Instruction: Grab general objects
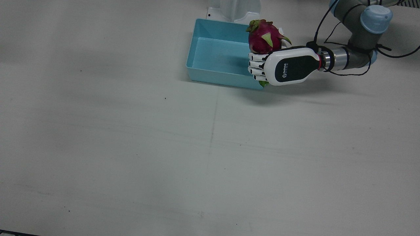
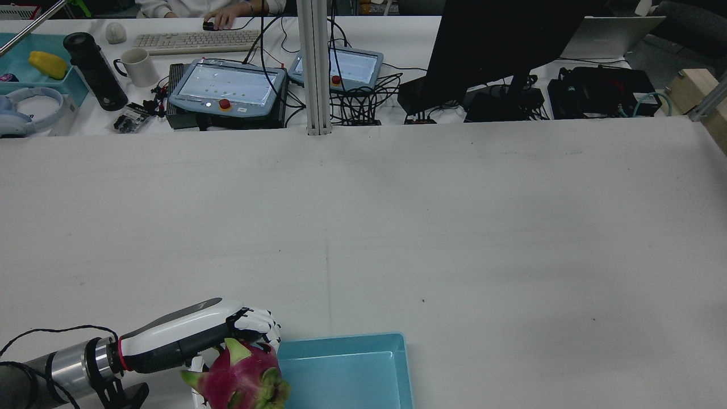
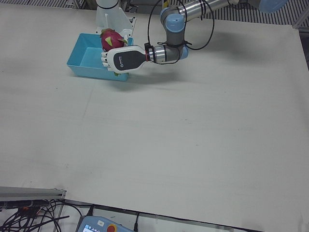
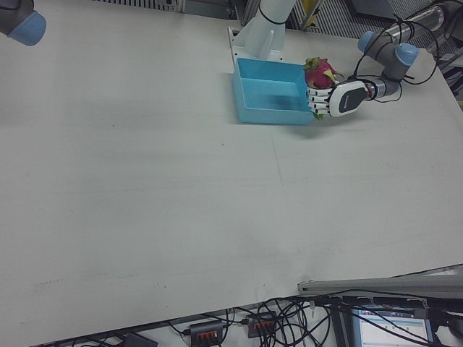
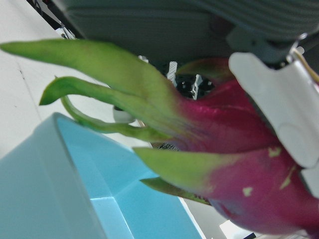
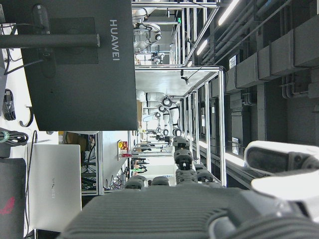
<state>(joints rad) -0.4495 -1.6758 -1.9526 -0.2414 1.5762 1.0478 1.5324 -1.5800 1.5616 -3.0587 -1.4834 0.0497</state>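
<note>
Dragon fruit (image 5: 239, 164) sits gripped in the left hand (image 1: 282, 67) beside the blue tray (image 1: 216, 78).

The table (image 1: 131, 147) lies bare across the whole lower and left of the front view, open to any approach. The only obstacle on it is the bin (image 1: 219, 52) at top centre, its inside unoccupied. The left hand (image 1: 282, 67) with the fruit (image 1: 264, 36) blocks the bin's right rim; a pedestal (image 1: 233, 9) stands just behind the bin.
</note>
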